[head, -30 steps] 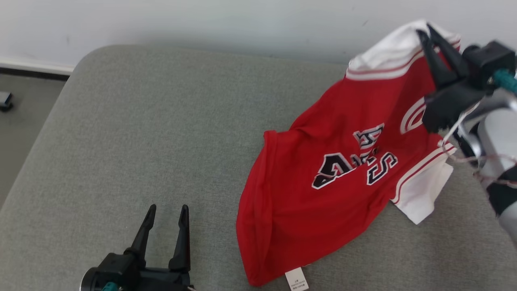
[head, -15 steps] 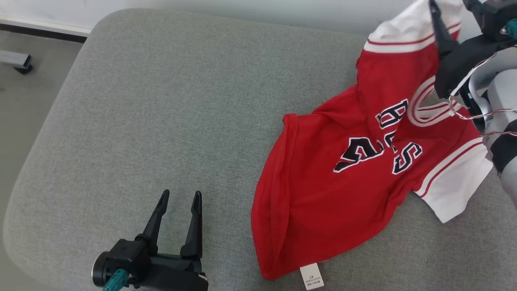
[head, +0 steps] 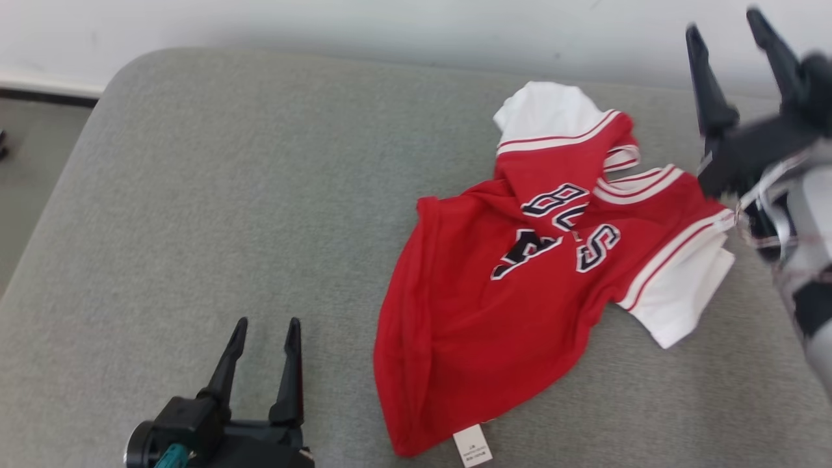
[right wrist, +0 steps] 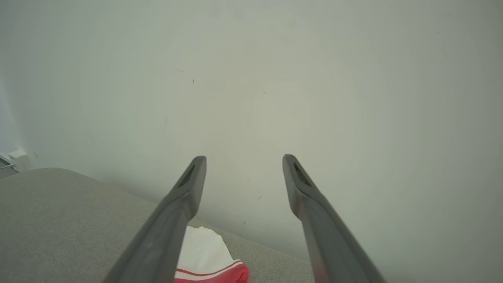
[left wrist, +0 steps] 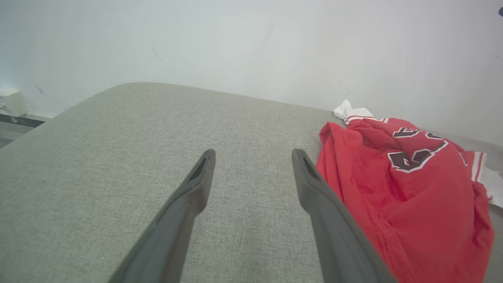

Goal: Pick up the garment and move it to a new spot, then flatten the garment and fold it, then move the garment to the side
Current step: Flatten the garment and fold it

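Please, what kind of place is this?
Probably an indoor room, home or lab: a grey upholstered cushion against a plain pale wall with a skirting board, and a red jersey lying on the cushion.

Grey fabric cushion [head: 195, 195], crumpled red-and-white jersey [head: 507, 312] on its right part.

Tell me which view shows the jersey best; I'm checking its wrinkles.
Head view: the whole jersey lies rumpled on the cushion. Left wrist view sees it obliquely; right wrist view catches one white sleeve.
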